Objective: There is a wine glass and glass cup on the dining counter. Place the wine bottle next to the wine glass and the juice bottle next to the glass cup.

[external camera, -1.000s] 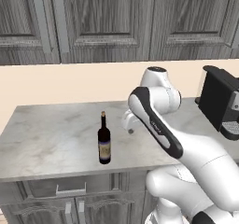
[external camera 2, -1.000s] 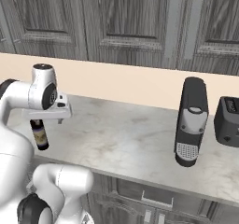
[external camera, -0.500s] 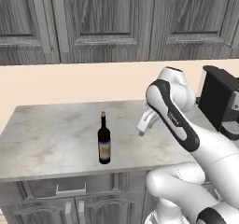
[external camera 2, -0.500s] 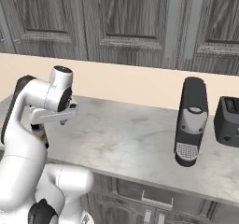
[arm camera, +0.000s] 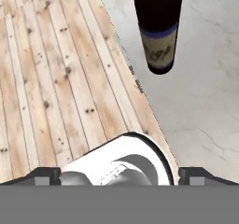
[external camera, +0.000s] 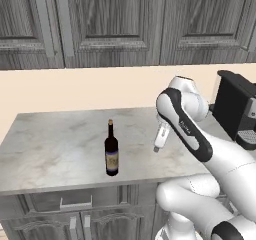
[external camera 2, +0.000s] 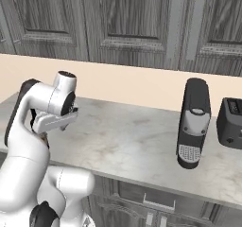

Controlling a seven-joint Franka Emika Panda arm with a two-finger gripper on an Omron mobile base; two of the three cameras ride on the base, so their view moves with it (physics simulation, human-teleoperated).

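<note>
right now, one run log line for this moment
gripper: open, empty | wine bottle: upright on counter, apart from gripper | phase: pre-grasp

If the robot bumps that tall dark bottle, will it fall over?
Probably, yes. The wine bottle stands upright on a narrow base and is tall and slim, so a push near its neck would likely tip it. It is round, so once down it might roll on the smooth stone counter. It looks like glass, so likely slippery and breakable.

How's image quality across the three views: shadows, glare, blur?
Left base view: flat even light, wine bottle sharp, only a faint shadow at its base. Right base view: soft, no glare on the coffee machine. Hand view: bottle cropped at the top, label slightly blurred, wood floor crisp.
</note>
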